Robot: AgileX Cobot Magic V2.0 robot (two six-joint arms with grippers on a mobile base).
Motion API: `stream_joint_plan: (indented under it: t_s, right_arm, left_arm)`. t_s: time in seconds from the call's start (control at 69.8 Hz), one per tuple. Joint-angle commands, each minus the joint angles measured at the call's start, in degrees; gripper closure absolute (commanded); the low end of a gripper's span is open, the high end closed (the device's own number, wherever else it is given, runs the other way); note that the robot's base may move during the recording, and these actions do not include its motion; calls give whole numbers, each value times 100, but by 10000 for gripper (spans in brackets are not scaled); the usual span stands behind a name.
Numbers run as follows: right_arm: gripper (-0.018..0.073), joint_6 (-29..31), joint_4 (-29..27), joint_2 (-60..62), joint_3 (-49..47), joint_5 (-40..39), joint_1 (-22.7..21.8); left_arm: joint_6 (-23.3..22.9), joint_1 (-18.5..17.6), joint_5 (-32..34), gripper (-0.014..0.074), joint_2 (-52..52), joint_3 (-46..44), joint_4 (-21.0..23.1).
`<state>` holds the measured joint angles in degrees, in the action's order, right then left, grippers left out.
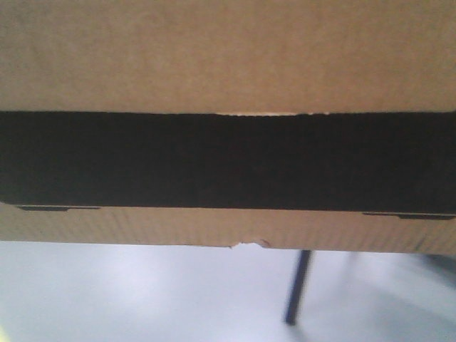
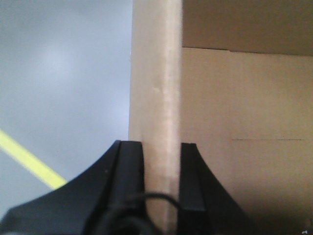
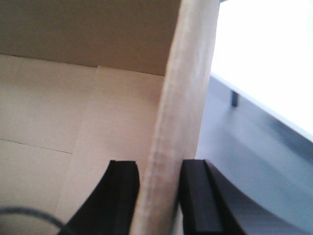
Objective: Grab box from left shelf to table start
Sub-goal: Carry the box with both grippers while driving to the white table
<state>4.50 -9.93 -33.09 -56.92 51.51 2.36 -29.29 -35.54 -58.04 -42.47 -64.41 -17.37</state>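
Observation:
The brown cardboard box (image 1: pixel 228 57) fills the upper part of the front view, very close, with its wide black panel (image 1: pixel 228 160) across the middle. In the left wrist view my left gripper (image 2: pixel 161 147) is shut on the box's upright left wall (image 2: pixel 154 73), one finger outside and one inside. In the right wrist view my right gripper (image 3: pixel 159 166) is shut on the opposite wall (image 3: pixel 188 73) the same way. The open box inside (image 3: pixel 73 107) looks bare. The white table (image 3: pixel 264 58) lies to the upper right of that wall. The left shelf is out of view.
Grey floor (image 1: pixel 142 292) shows under the box, so the box hangs off the ground. A dark table leg (image 1: pixel 298 285) stands below its right half and shows again as a leg (image 3: pixel 235 99) under the table edge. A yellow floor line (image 2: pixel 29 159) runs left of the box.

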Motion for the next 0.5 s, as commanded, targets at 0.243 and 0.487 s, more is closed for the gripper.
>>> stream_joint_plan:
  t_s: [0.243,0.487]
  right_arm:
    - [501,69,-232,-26,-191,-864,45]
    - [501,69,-232,-26,-191,-864,45]
  left_arm:
    - [-129,-65,1064,701,55,-237,696]
    - [-129,-65,1064,701,55,-237,696]
